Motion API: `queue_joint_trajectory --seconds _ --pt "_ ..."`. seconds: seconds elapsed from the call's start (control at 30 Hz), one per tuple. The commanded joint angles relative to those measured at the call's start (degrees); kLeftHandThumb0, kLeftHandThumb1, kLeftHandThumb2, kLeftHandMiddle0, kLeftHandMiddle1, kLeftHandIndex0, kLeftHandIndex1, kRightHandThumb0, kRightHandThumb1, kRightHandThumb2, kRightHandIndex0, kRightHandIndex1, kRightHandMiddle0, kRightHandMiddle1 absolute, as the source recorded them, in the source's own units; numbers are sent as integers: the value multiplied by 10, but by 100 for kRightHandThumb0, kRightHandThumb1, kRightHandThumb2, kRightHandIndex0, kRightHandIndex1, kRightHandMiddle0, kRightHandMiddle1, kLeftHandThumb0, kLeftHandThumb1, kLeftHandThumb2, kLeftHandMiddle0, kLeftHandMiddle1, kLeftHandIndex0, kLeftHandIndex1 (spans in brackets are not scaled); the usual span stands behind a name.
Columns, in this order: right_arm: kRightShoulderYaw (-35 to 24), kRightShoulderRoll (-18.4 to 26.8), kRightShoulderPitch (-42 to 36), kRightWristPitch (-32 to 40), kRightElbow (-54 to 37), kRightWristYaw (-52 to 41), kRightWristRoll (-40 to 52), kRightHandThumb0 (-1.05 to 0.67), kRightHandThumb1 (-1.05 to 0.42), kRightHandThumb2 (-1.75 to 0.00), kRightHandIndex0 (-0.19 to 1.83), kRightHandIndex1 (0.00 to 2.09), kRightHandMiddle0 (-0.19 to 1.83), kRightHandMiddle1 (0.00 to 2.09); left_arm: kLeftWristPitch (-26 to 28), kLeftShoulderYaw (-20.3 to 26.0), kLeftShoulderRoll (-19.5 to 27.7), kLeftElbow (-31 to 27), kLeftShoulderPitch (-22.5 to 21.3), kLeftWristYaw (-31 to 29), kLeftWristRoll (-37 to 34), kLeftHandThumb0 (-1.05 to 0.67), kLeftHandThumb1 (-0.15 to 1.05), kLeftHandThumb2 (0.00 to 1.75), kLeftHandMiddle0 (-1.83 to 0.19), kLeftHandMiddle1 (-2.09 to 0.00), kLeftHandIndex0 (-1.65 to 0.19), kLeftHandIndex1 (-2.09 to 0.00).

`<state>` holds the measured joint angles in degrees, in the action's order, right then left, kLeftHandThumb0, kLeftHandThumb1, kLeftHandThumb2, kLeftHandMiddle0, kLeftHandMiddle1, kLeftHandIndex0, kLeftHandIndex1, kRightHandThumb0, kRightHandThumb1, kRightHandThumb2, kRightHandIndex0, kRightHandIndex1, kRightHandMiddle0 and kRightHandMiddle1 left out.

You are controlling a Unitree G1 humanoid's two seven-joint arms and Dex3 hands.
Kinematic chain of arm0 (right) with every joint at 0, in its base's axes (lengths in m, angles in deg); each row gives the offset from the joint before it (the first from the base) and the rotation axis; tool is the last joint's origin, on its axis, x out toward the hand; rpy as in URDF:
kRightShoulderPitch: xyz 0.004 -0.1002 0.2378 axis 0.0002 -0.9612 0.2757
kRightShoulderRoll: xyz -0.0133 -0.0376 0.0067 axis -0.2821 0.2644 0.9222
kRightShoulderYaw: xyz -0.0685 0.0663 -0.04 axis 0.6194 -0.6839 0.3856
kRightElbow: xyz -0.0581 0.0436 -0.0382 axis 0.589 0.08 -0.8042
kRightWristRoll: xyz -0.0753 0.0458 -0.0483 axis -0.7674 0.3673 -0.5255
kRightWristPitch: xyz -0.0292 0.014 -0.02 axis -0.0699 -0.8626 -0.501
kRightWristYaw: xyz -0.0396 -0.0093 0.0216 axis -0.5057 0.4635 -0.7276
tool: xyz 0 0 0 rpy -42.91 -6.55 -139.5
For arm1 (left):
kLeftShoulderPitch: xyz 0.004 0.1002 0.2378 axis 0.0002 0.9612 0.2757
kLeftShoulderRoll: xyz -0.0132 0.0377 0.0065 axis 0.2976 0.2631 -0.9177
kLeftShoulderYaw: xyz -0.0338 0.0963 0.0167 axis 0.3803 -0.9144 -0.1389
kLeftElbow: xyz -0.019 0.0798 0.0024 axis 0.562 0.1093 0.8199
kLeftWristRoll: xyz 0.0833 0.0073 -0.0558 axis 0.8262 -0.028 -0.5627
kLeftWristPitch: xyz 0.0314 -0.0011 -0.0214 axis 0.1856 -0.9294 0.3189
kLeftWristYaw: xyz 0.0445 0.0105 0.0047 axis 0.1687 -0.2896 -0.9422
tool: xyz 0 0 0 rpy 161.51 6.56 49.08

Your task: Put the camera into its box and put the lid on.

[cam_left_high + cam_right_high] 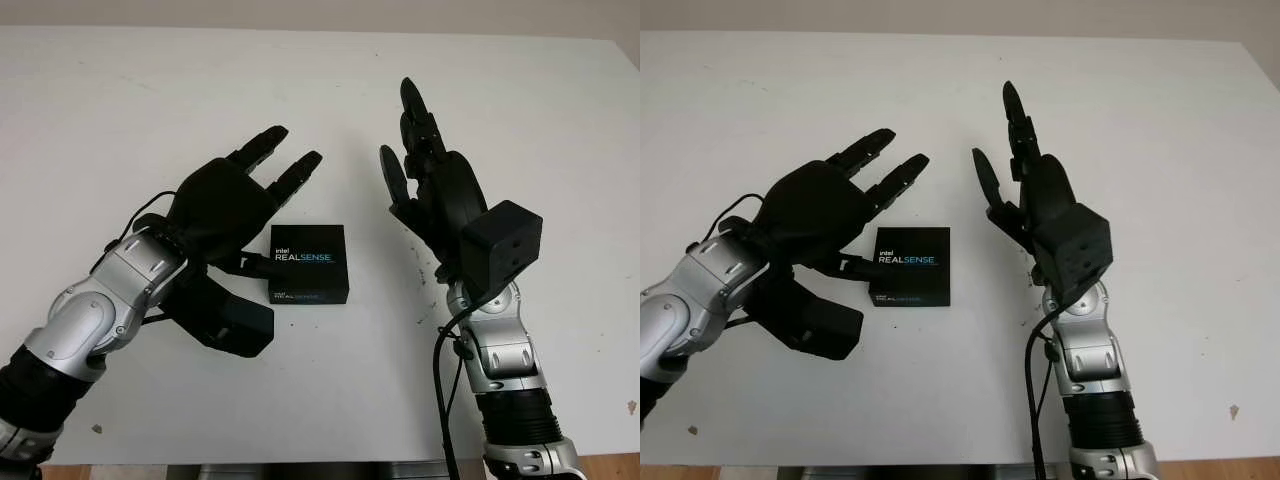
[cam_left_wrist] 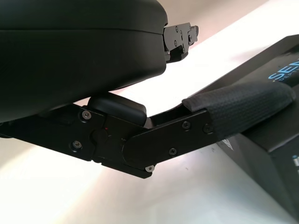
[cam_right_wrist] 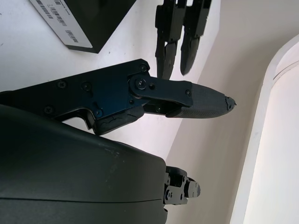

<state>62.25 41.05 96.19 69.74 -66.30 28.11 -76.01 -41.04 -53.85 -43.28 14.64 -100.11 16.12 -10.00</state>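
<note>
A black box point(image 1: 308, 262) with its lid on, printed "Intel RealSense", lies flat in the middle of the white table point(image 1: 120, 90). No camera is visible outside it. My left hand point(image 1: 275, 200) hovers just left of the box and holds nothing; it is open. In the left wrist view its thumb point(image 2: 243, 102) reaches to the box's point(image 2: 275, 140) left edge, and I cannot tell whether it touches. My right hand point(image 1: 402, 135) is raised to the right of the box, clear of it, palm toward it, open. The right wrist view shows the box's corner point(image 3: 88, 18).
The table's front edge point(image 1: 300, 463) runs just below both forearms, and its far edge point(image 1: 300, 30) lies along the top. A few small dark specks point(image 1: 632, 407) mark the surface near the right arm.
</note>
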Motion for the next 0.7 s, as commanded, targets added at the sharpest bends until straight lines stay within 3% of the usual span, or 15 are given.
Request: queue_joint_trajectory --seconds 0.0,0.2,0.3,0.47,0.67 --pt "-5 6 -2 0 -14 -2 5 -73 -105 -54 -11 5 -4 8 14 24 -31 12 27 14 -42 -82 105 70 19 0 19 0" --pt "-21 2 -4 -5 -15 -5 32 -71 -105 -53 -12 5 -7 6 19 146 -149 34 61 89 -304 -78 105 60 19 0 19 0" --pt "-27 0 -7 3 -21 -9 50 -72 -105 -55 -15 3 -11 4 40 198 -194 33 74 81 -429 -80 105 60 19 0 19 0" --pt "-29 5 -13 1 -22 -12 52 -76 -105 -60 -19 1 -17 1 40 238 -228 30 90 90 -543 -79 105 68 19 0 19 0" --pt "-28 8 -11 3 -12 -5 38 -80 -105 -63 -19 0 -19 0 25 281 -277 32 102 117 -649 -83 105 64 19 0 19 0"
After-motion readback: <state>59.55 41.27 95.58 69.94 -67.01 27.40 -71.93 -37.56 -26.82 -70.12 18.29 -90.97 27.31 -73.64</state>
